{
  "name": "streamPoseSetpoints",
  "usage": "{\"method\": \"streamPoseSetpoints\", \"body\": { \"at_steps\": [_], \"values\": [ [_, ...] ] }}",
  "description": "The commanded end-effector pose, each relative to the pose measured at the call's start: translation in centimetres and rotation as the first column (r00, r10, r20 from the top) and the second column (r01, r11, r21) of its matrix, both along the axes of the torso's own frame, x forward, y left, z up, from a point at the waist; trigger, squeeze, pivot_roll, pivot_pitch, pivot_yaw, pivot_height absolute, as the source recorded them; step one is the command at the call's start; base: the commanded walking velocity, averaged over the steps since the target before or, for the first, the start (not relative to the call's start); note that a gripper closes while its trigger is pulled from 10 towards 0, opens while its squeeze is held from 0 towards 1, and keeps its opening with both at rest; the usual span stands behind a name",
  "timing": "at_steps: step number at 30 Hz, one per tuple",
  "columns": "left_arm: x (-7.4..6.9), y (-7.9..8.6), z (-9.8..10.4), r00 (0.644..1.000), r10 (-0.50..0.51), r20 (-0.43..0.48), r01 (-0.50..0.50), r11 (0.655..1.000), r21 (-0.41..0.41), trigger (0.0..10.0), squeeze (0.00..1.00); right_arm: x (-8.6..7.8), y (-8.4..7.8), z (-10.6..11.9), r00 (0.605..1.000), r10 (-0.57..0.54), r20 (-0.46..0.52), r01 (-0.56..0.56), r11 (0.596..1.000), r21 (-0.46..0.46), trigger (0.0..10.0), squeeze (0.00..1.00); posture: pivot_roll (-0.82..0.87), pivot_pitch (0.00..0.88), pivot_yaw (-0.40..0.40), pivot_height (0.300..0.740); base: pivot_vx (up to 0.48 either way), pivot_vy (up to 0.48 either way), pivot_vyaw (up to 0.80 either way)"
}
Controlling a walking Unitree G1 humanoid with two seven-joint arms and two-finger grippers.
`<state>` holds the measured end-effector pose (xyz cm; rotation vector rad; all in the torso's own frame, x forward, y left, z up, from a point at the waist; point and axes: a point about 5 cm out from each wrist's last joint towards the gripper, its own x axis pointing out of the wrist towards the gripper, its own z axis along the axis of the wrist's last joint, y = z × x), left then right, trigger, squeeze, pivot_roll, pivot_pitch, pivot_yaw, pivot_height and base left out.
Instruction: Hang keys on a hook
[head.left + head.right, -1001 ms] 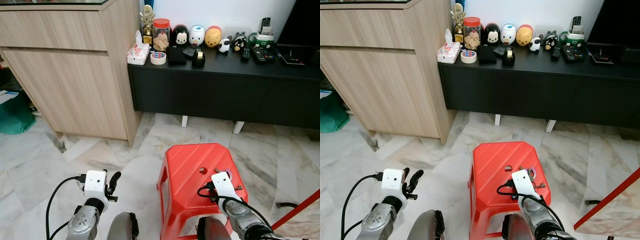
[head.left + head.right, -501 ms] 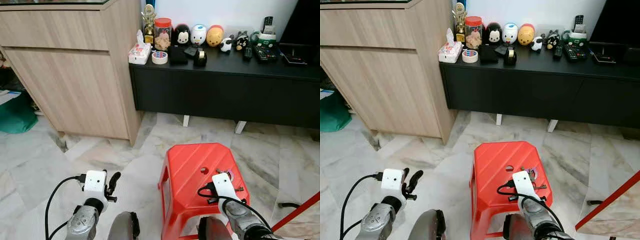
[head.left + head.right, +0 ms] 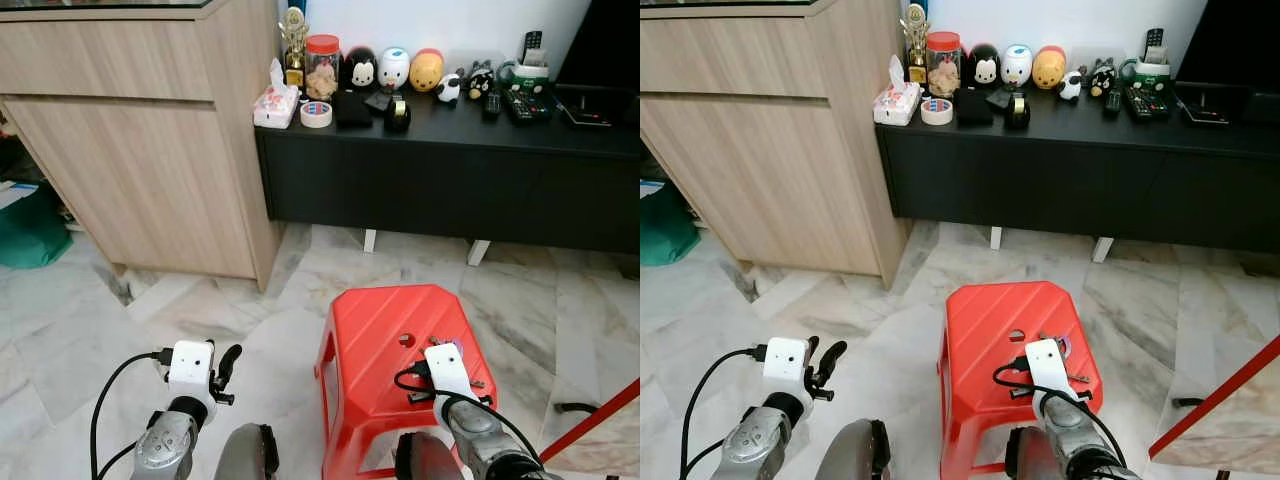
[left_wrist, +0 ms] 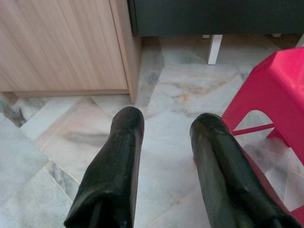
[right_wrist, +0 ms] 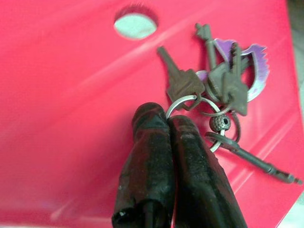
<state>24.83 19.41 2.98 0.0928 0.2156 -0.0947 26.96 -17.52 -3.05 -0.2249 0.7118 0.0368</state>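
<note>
On the seat of a red plastic stool, near its far right part and just beside the round hole in the middle, lies a bunch of keys with a purple tag and a small dark bead. The right gripper is down over the seat, its two black fingers pressed together with no gap between them, and their tips sit at the wire ring of the bunch. The ring touches the fingertips and is pinched between them. The keys rest flat on the red plastic, fanned out away from the gripper.

The left gripper hangs low over the marble floor to the left of the stool, its fingers apart and holding nothing.

Beyond the stool stands a long black cabinet against the wall. On its top are a tissue pack, a roll of tape, a jar with a red lid, a small trophy, several round toy figures and some remote controls. To its left stands a tall wooden cupboard, and a green bag sits on the floor at the far left.
</note>
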Motion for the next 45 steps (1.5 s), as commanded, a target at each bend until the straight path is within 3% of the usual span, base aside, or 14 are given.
{"method": "streamPoseSetpoints", "body": {
  "at_steps": [1, 14, 19, 22, 23, 26, 34, 40, 41, 42, 45],
  "values": [
    [0.0, 0.0, -0.3, 1.0, -0.002, -0.022, 0.002, 1.0, 0.017, 10.0, 0.0, 1.1, 0.2, 1.1, 0.997, -0.018, 0.07, 0.017, 1.0, 0.017, 0.0, 0.0, 0.05, 0.042, 0.023, 0.594, 0.0, 0.0, 0.0],
    [0.0, 0.0, -0.4, 1.0, 0.007, -0.022, -0.006, 1.0, 0.015, 10.0, 0.0, 2.0, -0.2, 2.0, 0.986, -0.073, 0.152, 0.066, 0.996, 0.053, 0.0, 0.0, 0.04, 0.037, 0.014, 0.594, 0.0, 0.0, 0.0],
    [0.1, 0.0, -0.4, 1.0, 0.01, -0.024, -0.01, 1.0, 0.016, 10.0, 0.0, 2.1, 0.6, 2.4, 0.97, -0.126, 0.207, 0.085, 0.977, 0.195, 0.0, 0.0, 0.04, 0.039, 0.013, 0.594, 0.0, 0.0, 0.0],
    [0.1, 0.0, -0.5, 1.0, 0.011, -0.024, -0.011, 1.0, 0.016, 10.0, 0.0, 2.3, 0.8, 2.9, 0.947, -0.214, 0.24, 0.129, 0.936, 0.326, 0.0, 0.0, 0.04, 0.037, 0.013, 0.594, 0.0, 0.0, 0.0],
    [0.1, 0.1, -0.5, 1.0, 0.012, -0.025, -0.012, 1.0, 0.018, 10.0, 0.0, 2.5, 0.9, 3.2, 0.925, -0.284, 0.252, 0.159, 0.893, 0.422, 0.0, 0.0, 0.04, 0.037, 0.013, 0.594, 0.0, 0.0, 0.0],
    [0.1, 0.1, -0.5, 1.0, 0.013, -0.024, -0.012, 1.0, 0.021, 10.0, 0.0, 2.6, 0.6, 3.7, 0.886, -0.376, 0.27, 0.188, 0.826, 0.532, 0.0, 0.0, 0.03, 0.035, 0.012, 0.594, 0.0, 0.0, 0.0],
    [0.4, -0.2, -0.5, 1.0, 0.009, -0.021, -0.008, 1.0, 0.021, 10.0, 0.0, 2.9, 0.6, 5.1, 0.838, -0.406, 0.365, 0.103, 0.774, 0.625, 0.0, 0.0, 0.02, 0.027, 0.005, 0.594, 0.0, 0.0, 0.0],
    [0.7, -0.3, -0.4, 1.0, 0.019, -0.009, -0.019, 1.0, 0.025, 10.0, 0.0, 2.6, 0.5, 6.4, 0.788, -0.401, 0.467, 0.027, 0.78, 0.625, 0.0, 0.0, 0.02, 0.02, -0.014, 0.594, 0.0, 0.0, 0.0],
    [0.7, -0.3, -0.5, 1.0, 0.021, -0.009, -0.021, 0.999, 0.025, 10.0, 0.0, 2.4, 0.5, 7.0, 0.771, -0.37, 0.519, -0.008, 0.808, 0.589, 6.7, 0.0, 0.02, 0.016, -0.017, 0.594, 0.0, 0.0, 0.0],
    [0.7, -0.4, -0.5, 1.0, 0.022, -0.01, -0.022, 0.999, 0.025, 10.0, 0.0, 2.3, 0.5, 7.3, 0.761, -0.362, 0.538, -0.022, 0.815, 0.579, 10.0, 0.0, 0.02, 0.015, -0.018, 0.594, 0.0, 0.0, 0.0],
    [0.7, -0.5, -0.6, 1.0, 0.028, -0.011, -0.028, 0.999, 0.021, 10.0, 0.0, 2.2, -0.1, 8.2, 0.721, -0.406, 0.561, -0.012, 0.803, 0.596, 10.0, 0.0, 0.01, 0.009, -0.023, 0.594, 0.0, 0.0, 0.0]
  ]
}}
